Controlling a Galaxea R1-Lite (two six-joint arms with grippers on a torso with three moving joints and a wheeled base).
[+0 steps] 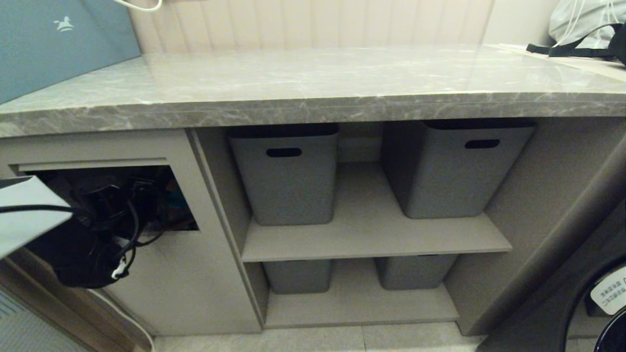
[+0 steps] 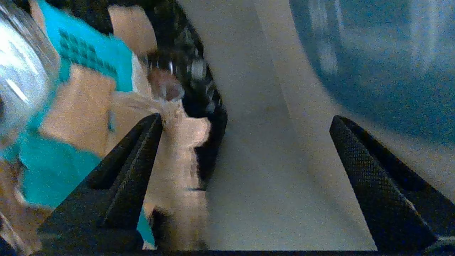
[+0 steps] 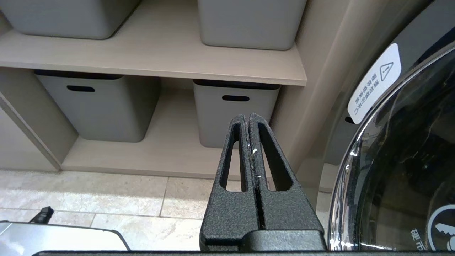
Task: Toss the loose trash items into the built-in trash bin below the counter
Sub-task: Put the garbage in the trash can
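A: Well, what's on the tabletop point(image 1: 313, 78)?
B: Bare grey marble; blue-grey bag point(image 1: 54, 44) at its left end.
A: And the trash?
B: Turquoise card point(image 2: 81, 49) inside the bin opening point(image 1: 117, 195), beside the wide-spread left tool point(image 2: 245, 160). Right tool point(image 3: 249, 122) pressed together over floor tiles point(image 3: 106, 199).

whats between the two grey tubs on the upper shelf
Nothing stands between the left tub and the right tub: the head view shows only bare shelf and the cabinet's back wall in that gap.
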